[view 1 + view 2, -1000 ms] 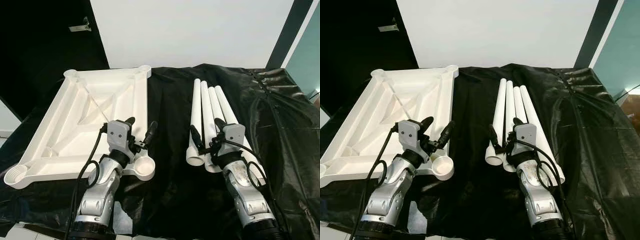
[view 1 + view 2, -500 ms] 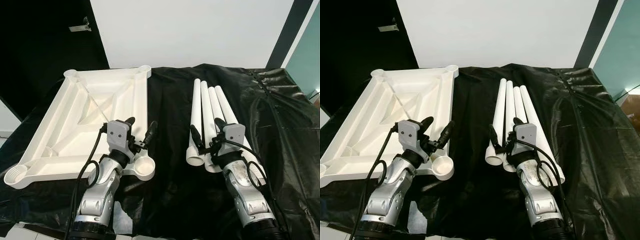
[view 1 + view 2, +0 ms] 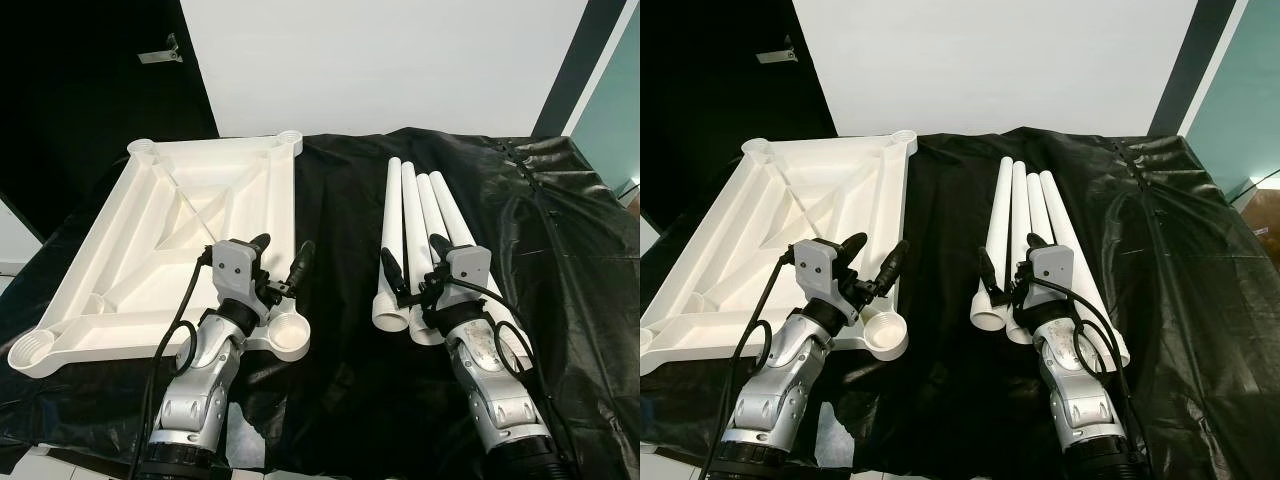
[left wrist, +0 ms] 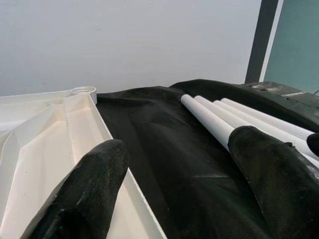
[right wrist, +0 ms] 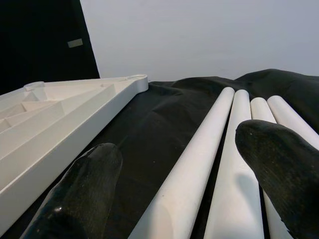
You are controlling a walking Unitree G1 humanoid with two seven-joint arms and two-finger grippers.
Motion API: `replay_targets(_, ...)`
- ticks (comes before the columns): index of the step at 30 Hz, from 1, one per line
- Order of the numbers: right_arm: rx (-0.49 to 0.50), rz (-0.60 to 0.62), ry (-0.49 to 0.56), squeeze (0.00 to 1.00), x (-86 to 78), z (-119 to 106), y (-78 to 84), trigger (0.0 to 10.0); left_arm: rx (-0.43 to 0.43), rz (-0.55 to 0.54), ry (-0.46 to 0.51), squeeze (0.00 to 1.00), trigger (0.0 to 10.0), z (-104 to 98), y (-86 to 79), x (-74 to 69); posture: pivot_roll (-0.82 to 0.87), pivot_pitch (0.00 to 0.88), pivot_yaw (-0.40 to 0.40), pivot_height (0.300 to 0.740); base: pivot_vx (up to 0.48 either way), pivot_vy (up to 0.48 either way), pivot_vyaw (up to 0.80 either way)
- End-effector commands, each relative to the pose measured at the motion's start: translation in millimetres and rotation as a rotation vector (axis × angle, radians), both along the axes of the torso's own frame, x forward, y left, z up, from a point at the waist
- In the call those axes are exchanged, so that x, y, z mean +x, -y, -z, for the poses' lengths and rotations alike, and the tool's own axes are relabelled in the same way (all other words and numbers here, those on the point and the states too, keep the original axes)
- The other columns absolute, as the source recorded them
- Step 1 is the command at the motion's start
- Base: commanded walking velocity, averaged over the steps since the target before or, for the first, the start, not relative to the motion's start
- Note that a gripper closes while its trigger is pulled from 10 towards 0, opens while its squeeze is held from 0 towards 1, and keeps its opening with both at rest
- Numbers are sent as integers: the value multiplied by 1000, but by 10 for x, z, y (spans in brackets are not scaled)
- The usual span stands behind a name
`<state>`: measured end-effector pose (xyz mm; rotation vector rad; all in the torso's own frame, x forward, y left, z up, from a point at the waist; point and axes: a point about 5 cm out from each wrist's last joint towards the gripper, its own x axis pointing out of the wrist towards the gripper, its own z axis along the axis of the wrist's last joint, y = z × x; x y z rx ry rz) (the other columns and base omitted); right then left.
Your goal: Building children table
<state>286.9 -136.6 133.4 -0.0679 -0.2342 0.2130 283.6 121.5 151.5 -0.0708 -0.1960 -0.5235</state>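
The left gripper (image 3: 281, 262) hangs with its two black fingers spread apart and empty, poised just above the near right corner of the white tabletop (image 3: 130, 255), which lies upside down under and to the left of it. That tabletop is moulded plastic, matte and hard-looking, with raised ribs running diagonally across its underside and a round leg socket (image 3: 288, 332) at each corner; the nearest socket sits just below and in front of the left gripper. Between the two grippers there is only crinkled, glossy black sheeting (image 3: 340, 230), draped over the whole surface. The right gripper (image 3: 413, 262) is likewise spread and holding nothing, its fingers straddling the near ends of the four white legs (image 3: 415, 215) without visibly clamping them. These legs are smooth, round hollow tubes, lying side by side and touching, fanning slightly apart toward their near ends, away from the pale wall (image 3: 380, 60) behind.
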Motion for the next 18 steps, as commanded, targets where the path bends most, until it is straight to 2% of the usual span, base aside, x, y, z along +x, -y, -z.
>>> replay_targets(1,-3,4,-2,0,12,3,7,10000,22,48,6,0,10000,-9,29,-13,-12,0,28,740,0,0,0)
replay_targets(18,2,1,-3,0,19,1,-4,10000,13,57,3,0,10000,-13,32,-14,-9,0,28,740,0,0,0)
